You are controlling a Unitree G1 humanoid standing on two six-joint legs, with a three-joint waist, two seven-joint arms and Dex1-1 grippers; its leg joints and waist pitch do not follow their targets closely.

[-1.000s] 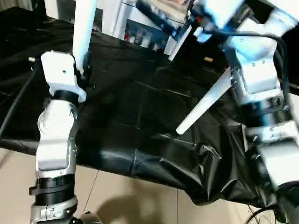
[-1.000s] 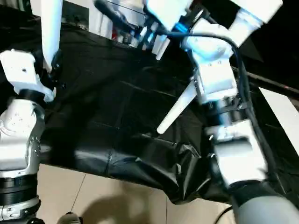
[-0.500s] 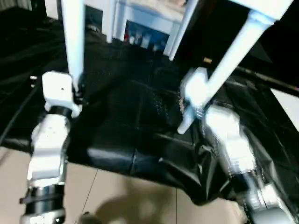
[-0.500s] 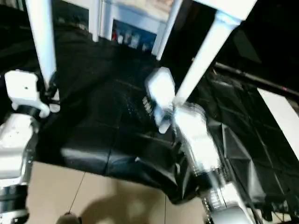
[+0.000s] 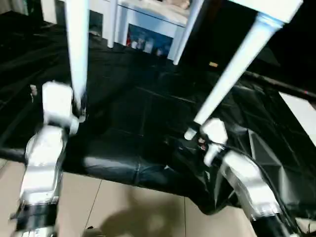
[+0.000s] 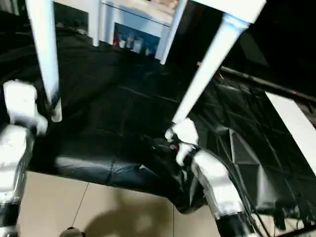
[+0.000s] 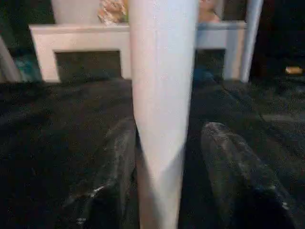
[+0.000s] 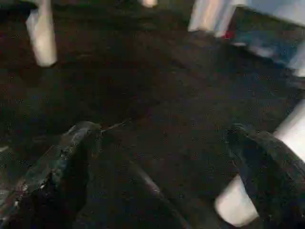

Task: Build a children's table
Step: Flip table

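- Children's table (image 5: 269, 7) raised above black-draped bench (image 5: 143, 113), legs pointing down.
- Left gripper (image 7: 164, 157) around one leg (image 7: 162, 95), one finger touching it.
- Right gripper (image 8: 162, 157) spread wide, empty, beside another leg (image 5: 232, 74).

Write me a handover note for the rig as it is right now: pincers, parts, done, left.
Left pincer: open, straddling the near-left leg, with a gap at one finger.
Right pincer: wide open, empty, beside the near-right leg foot.
Table top: upright over the black cloth.
Done: both near legs are socketed.
Left: probably check the far legs and foot contact, then withdraw.
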